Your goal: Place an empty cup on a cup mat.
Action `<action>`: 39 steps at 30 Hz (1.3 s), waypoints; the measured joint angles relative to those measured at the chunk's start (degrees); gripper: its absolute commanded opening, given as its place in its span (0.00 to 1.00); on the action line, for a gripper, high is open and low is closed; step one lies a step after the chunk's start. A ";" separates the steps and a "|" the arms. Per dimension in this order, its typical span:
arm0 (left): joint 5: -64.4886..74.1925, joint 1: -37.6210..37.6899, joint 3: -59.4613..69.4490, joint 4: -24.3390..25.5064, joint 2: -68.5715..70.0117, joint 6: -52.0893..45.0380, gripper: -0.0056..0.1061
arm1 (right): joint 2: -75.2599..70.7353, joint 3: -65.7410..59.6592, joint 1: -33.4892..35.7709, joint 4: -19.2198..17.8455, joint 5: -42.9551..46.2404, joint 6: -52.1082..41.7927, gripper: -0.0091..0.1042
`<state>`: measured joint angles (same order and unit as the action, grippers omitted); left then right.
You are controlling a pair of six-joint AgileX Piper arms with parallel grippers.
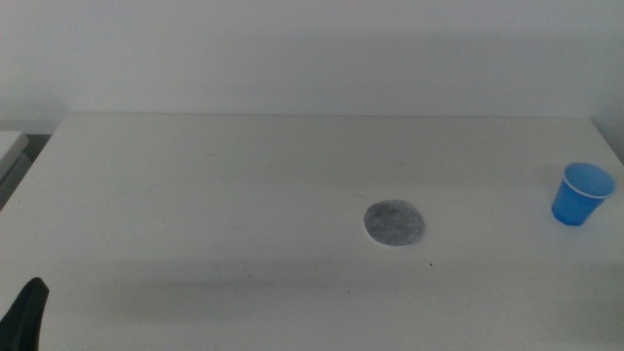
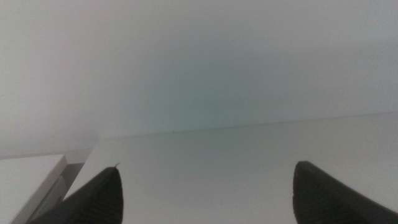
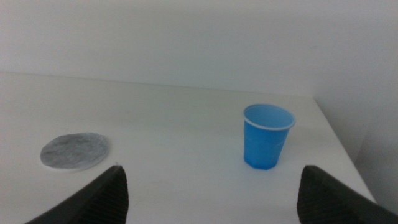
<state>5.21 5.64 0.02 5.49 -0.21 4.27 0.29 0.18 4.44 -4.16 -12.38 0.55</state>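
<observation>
The blue cup [image 1: 583, 194] stands upright on the white table near its right edge, apart from the cup mat. It also shows in the right wrist view [image 3: 267, 135], empty inside. The grey round cup mat [image 1: 394, 223] lies flat right of the table's middle, and in the right wrist view [image 3: 76, 151] it lies to one side of the cup. My right gripper [image 3: 211, 202] is open, short of the cup, with nothing between its jaws. My left gripper [image 2: 205, 196] is open and empty, waiting at the table's front left corner [image 1: 27, 312].
The white table [image 1: 244, 195] ends at a pale wall behind. A white ledge [image 1: 10, 146] sits off the table's far left corner. The table's right edge runs close beside the cup.
</observation>
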 measured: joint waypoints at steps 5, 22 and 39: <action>0.00 0.00 0.00 0.00 0.00 0.00 0.89 | 0.00 0.00 0.00 -2.05 5.52 -0.55 0.88; 0.00 0.00 0.00 0.00 0.00 0.00 0.89 | 10.66 15.02 0.00 4.16 9.13 4.75 0.88; 0.00 0.00 0.00 0.00 0.00 0.00 0.89 | 51.55 67.45 0.00 8.00 -33.57 14.28 0.88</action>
<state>5.21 5.64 0.02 5.49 -0.21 4.27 51.84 67.63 4.44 3.84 -45.96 14.83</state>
